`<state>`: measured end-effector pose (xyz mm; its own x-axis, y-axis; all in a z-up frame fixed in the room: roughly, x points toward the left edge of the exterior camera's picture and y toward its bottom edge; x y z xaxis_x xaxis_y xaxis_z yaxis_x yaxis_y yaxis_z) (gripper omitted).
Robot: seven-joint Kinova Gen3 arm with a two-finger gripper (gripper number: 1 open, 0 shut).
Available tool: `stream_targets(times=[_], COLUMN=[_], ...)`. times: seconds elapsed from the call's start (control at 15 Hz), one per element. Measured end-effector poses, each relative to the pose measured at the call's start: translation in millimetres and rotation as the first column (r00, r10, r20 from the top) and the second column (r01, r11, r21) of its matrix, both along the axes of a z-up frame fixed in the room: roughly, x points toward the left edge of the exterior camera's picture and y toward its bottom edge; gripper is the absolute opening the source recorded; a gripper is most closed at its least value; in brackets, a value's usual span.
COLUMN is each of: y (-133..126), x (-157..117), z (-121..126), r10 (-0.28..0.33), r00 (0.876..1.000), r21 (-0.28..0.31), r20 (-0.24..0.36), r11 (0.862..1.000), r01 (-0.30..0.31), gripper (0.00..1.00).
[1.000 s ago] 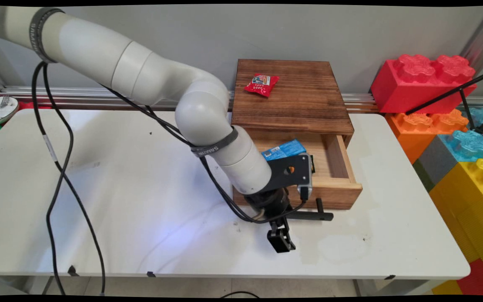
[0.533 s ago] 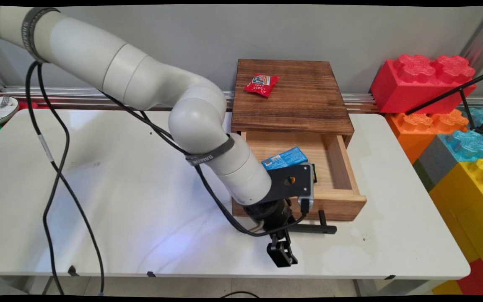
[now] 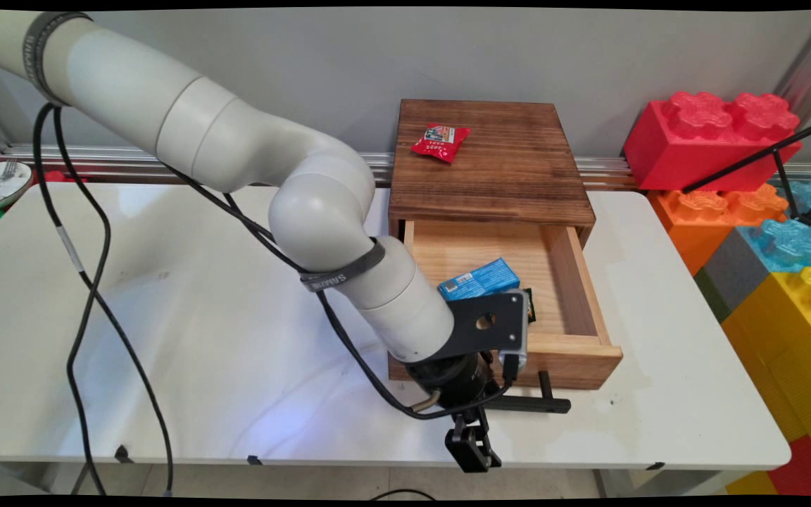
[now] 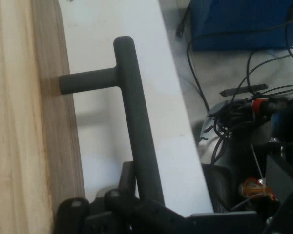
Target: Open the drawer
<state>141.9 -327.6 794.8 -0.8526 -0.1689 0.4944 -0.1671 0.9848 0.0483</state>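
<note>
Drawer (image 3: 511,282) of the wooden box (image 3: 490,158) stood pulled far out over the desk (image 3: 201,352), because the pincer (image 3: 472,451) was clamped on its black handle (image 4: 136,126); a blue packet (image 3: 479,278) lay inside.

White arm (image 3: 222,141), black cables (image 3: 89,282)

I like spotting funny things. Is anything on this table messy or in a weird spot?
Nothing is spilled or broken. The wooden box's drawer hangs wide open with a blue packet inside, and a red snack packet lies on the box's top.
</note>
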Motion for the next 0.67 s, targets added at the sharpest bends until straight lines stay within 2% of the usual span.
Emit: stream_targets(times=[0.67], y=[16.3], x=[2.0], z=[1.5], r10=[-0.029], r00=[1.0], r21=[-0.011], r20=[-0.008], r11=[1.0], r01=[0.029], gripper=[1.0])
